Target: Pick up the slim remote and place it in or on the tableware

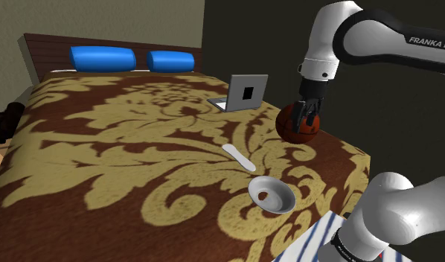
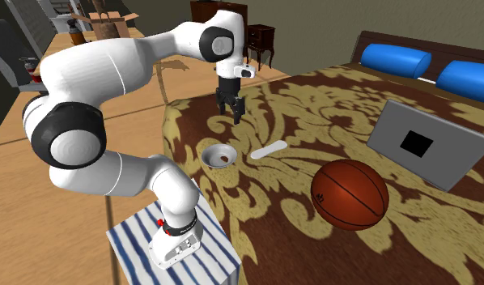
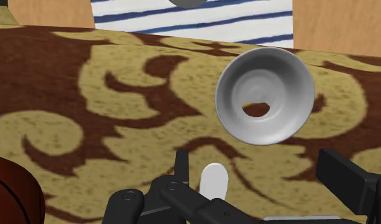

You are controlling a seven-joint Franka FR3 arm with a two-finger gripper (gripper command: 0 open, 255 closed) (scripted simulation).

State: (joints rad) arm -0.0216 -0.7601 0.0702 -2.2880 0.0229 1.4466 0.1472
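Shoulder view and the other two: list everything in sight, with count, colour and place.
remote: one, white, on the bedspread between bowl and laptop.
bowl: one, grey-white, near the bedspread's edge by the stand.
basketball: one, orange-brown, on the bedspread beside the laptop.
laptop: one, grey, open, toward the pillows.
pillows: two, blue, at the headboard.
bedspread: one, brown and gold.
stand: one, blue-and-white striped, under the arm.
arm: one, white.
tool: one, black, open, over the bedspread near the remote.
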